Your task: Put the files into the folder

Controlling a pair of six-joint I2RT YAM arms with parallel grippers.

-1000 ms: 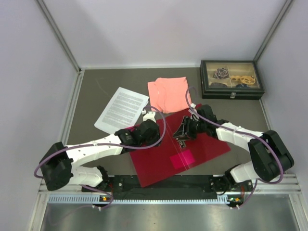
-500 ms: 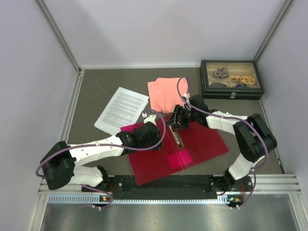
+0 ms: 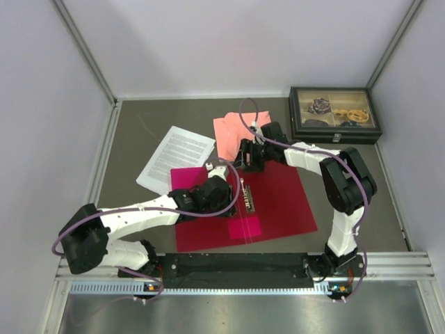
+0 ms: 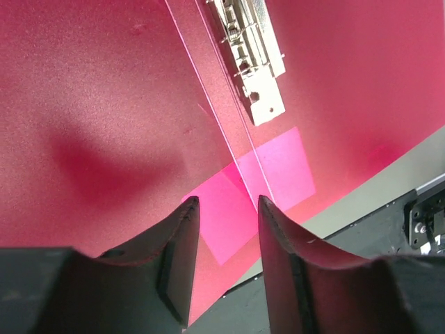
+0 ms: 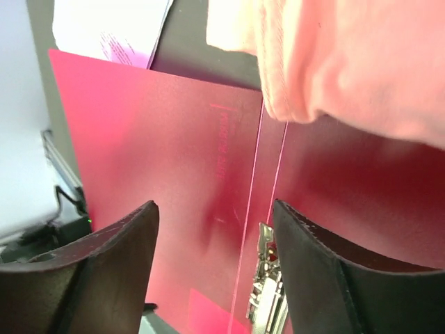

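Because the folder [image 3: 278,202] lies open flat, clip [image 3: 247,200] bared for the files [image 3: 176,156], my left hand [image 4: 224,209] and right hand [image 5: 215,209] hover above, parted, empty.

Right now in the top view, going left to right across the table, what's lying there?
files → folder → black compartment box. The pink cloth is left out: it sits within the folder's left-to-right span, so its place in the order is unclear.

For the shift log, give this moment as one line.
folder: open flat; files: not in; left hand: open, empty; right hand: open, empty
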